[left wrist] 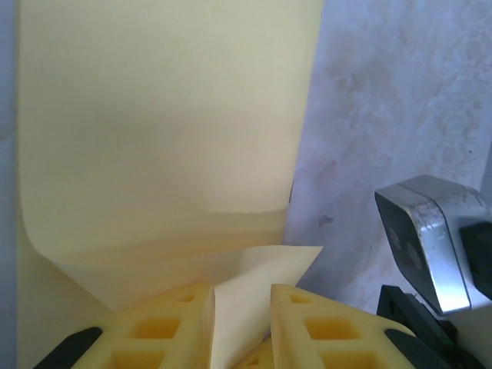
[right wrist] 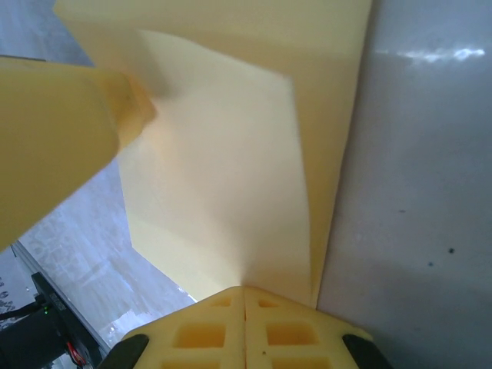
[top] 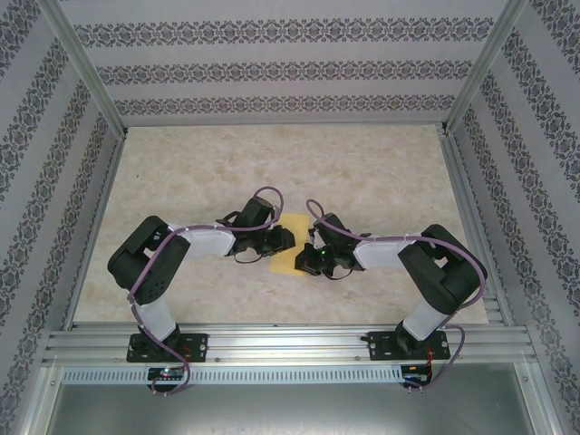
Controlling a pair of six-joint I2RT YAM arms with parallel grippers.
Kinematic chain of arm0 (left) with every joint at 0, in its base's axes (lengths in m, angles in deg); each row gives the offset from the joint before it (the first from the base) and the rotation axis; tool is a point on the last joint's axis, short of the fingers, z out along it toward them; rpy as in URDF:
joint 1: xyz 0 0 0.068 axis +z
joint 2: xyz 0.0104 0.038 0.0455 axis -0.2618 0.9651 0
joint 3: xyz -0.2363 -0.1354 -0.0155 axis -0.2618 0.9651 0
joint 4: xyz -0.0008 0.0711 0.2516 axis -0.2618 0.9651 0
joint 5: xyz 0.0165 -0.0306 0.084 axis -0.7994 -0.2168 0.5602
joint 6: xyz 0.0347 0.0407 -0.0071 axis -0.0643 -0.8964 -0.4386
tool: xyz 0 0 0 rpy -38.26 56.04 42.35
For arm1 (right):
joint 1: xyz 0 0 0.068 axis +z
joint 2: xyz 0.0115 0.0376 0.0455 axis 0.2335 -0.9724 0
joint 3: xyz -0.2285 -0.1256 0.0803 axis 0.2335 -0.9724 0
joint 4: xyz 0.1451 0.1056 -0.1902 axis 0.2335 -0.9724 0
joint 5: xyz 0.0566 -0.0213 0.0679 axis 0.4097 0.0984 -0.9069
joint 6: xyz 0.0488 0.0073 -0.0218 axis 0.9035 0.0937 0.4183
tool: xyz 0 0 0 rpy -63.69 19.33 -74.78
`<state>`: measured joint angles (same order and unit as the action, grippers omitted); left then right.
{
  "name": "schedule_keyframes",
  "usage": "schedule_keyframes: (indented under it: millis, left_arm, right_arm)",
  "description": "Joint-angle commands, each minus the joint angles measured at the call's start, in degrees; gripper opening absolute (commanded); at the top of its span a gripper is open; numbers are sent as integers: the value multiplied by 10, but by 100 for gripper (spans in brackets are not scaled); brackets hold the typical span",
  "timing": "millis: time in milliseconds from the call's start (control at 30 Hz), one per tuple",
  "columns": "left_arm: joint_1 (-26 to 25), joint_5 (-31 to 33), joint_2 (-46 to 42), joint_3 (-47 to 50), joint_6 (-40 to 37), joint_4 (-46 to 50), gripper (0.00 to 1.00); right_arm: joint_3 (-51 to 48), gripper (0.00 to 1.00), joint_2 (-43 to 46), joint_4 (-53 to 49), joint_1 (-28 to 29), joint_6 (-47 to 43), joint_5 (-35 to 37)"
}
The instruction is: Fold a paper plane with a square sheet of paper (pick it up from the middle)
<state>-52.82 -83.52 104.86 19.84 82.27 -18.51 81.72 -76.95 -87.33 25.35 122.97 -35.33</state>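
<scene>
Noted: the square sheet of paper (top: 285, 265) (left wrist: 154, 138) (right wrist: 223, 192), pale yellow and partly folded with a raised flap, lies mid-table between the grippers. At its 4 o'clock the right gripper (right wrist: 244, 296) pinches a fold with its fingers pressed together. At 9 o'clock the left gripper (left wrist: 242, 298) stands narrowly parted around a flap corner, contact unclear. The setting is a beige marbled tabletop (top: 272, 163), striped patterned walls (top: 272, 68) and an aluminium frame (top: 290, 344).

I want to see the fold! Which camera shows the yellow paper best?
The left wrist view: the paper looks big there, with its curled-over fold clear. The right wrist view shows it close, partly blocked. From above it is a small patch.
</scene>
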Motion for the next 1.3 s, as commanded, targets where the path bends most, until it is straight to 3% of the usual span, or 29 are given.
schedule_keyframes:
  millis: [0, 433, 1267]
  left_arm:
    - [-8, -27, -2, 14, 15, -42, 26]
    - [-3, 47, 45, 27, 23, -23, 20]
    - [41, 59, 26, 4, -47, 15, 20]
  right_arm:
    - [-15, 7, -17, -43, -4, -2, 28]
    - [-27, 2, -19, -57, -3, -10, 39]
    - [-31, 2, -24, -57, -5, -14, 43]
